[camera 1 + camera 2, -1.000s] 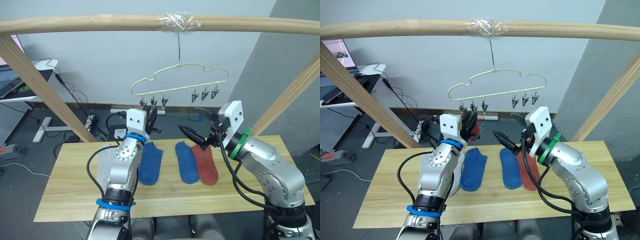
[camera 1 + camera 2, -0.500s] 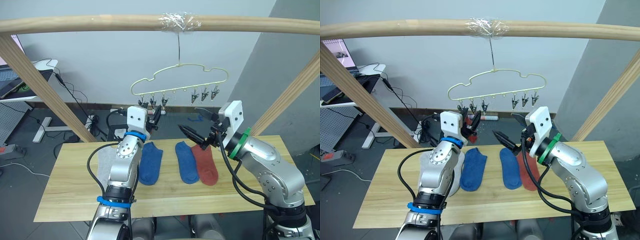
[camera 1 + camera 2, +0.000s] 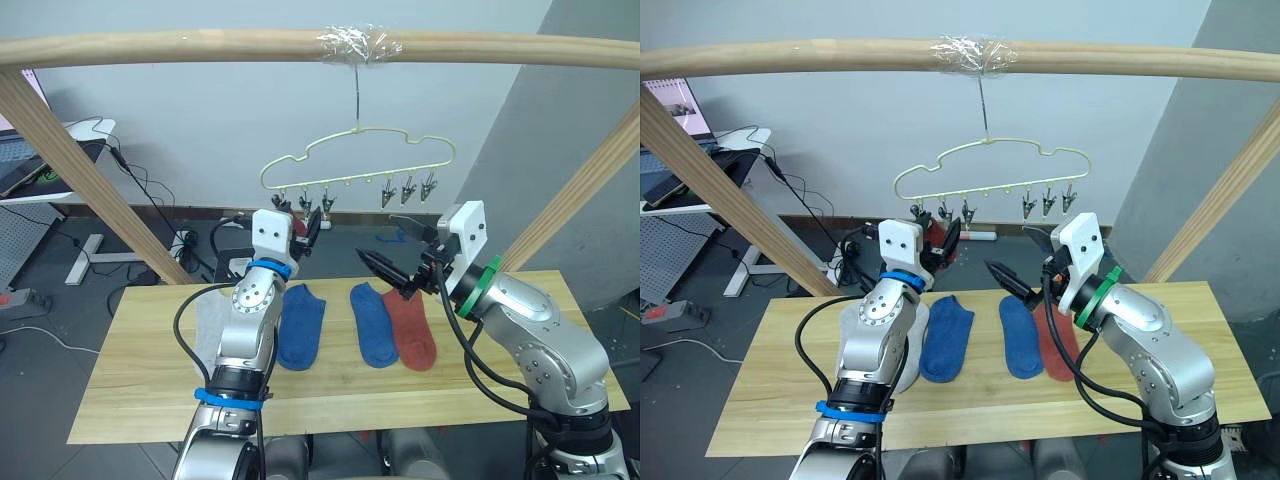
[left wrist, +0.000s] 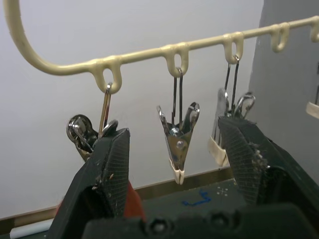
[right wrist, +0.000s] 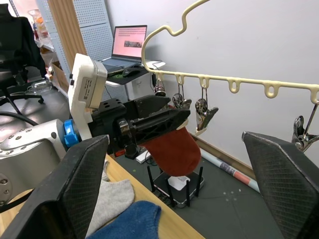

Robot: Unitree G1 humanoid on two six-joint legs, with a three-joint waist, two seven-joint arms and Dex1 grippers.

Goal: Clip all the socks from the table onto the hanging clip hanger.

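Step in hand: clipping rust red sock (image 5: 172, 152) to clip hanger (image 3: 355, 160). Left hand (image 3: 307, 225) raised just under left-end clips (image 4: 178, 142), fingers (image 4: 112, 164) spread in wrist view, one clip between them; red sock seen below that hand, grip on it uncertain. Right hand (image 3: 395, 250) wide, empty, beside hanger. Next move, as judged: L hand to close on the clip between its fingers, R to stay about where it is. On bench (image 3: 150, 400) below hands: grey sock (image 3: 207, 330), two blue socks (image 3: 300, 325), red sock (image 3: 412, 335).
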